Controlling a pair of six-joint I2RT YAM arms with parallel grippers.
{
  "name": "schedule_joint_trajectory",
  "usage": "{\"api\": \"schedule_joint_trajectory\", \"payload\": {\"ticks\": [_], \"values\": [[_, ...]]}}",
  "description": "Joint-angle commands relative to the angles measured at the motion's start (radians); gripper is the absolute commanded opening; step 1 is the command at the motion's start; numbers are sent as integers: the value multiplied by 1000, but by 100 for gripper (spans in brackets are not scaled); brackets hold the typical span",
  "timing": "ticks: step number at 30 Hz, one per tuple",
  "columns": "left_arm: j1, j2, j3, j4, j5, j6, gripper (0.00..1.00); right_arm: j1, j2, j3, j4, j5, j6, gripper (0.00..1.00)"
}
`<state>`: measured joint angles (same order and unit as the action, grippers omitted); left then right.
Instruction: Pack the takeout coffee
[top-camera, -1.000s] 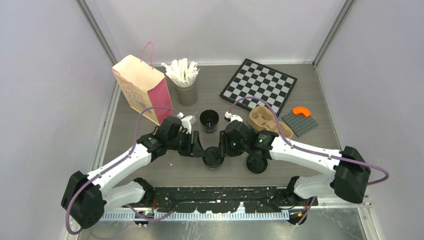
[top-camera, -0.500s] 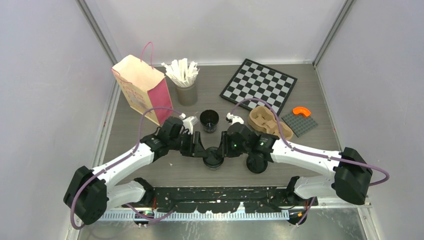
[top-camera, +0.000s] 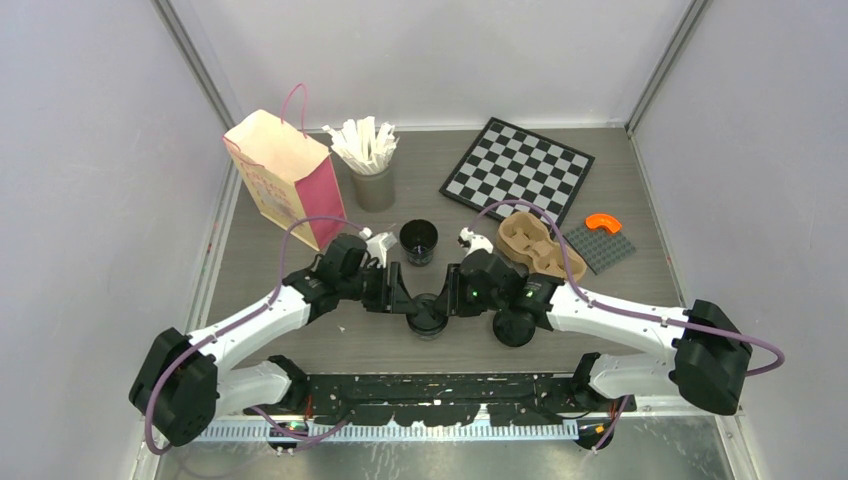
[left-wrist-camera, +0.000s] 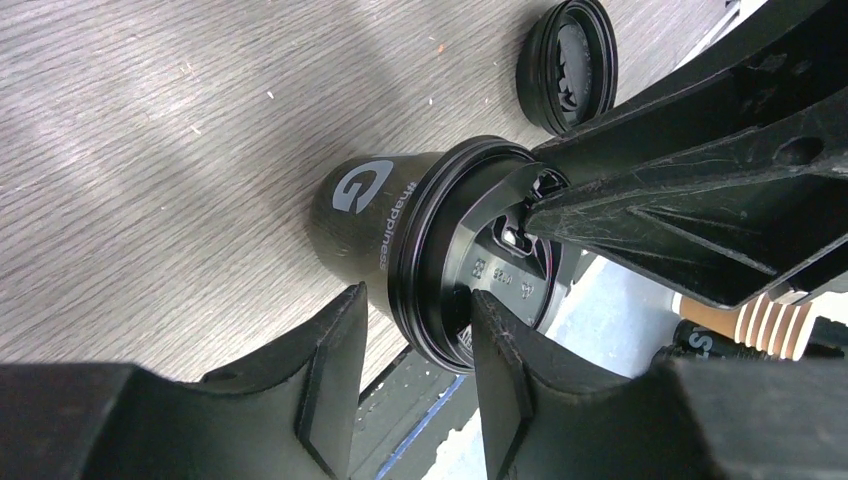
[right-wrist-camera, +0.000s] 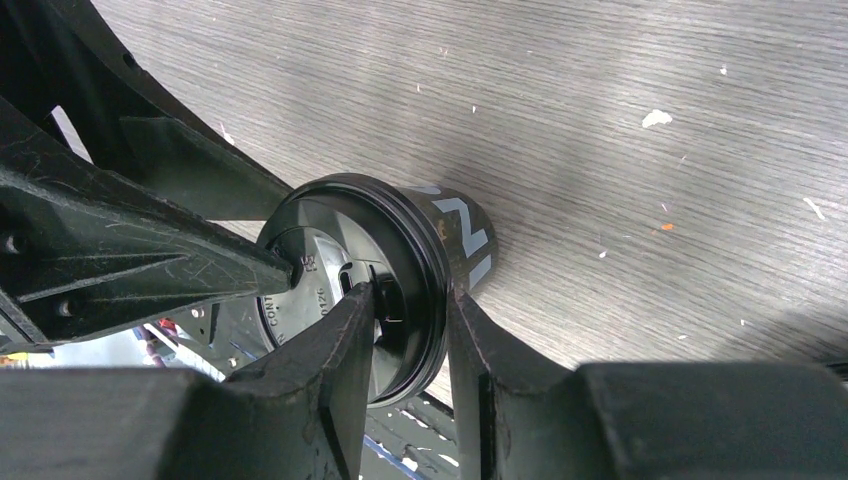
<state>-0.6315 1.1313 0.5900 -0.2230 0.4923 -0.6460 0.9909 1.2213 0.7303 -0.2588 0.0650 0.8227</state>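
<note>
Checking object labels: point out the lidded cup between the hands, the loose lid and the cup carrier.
lidded cup (left-wrist-camera: 375, 225): left wrist view, printed side wall.
loose lid (left-wrist-camera: 572, 65): left wrist view, its centre.
cup carrier (top-camera: 530, 245): top external view, brown moulded body.

On grey wood-grain table (top-camera: 640, 290), toward far right: black-and-white chessboard (top-camera: 517, 170), flat, turned cornerwise. Left of chessboard: grey cup (top-camera: 374, 190) stuffed with white stirrer sticks (top-camera: 364, 143). Further left of chessboard: cream-and-pink paper bag (top-camera: 283, 178), upright, pink handle up. Just in front of chessboard: brown pulp two-hole carrier (top-camera: 522, 240). Front-right of chessboard: grey studded plate (top-camera: 598, 250), orange curved piece (top-camera: 603, 222) at its far edge.
</note>
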Motion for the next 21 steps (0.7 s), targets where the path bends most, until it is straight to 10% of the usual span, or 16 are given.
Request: {"api": "schedule_joint_trajectory", "payload": {"ticks": [1, 21], "values": [[4, -5, -33, -31, -12, -9, 43, 6, -6, -3, -67, -2, -8, 39], [3, 1, -22, 88, 94, -11, 40, 5, 31, 142, -117, -23, -49, 62]]}}
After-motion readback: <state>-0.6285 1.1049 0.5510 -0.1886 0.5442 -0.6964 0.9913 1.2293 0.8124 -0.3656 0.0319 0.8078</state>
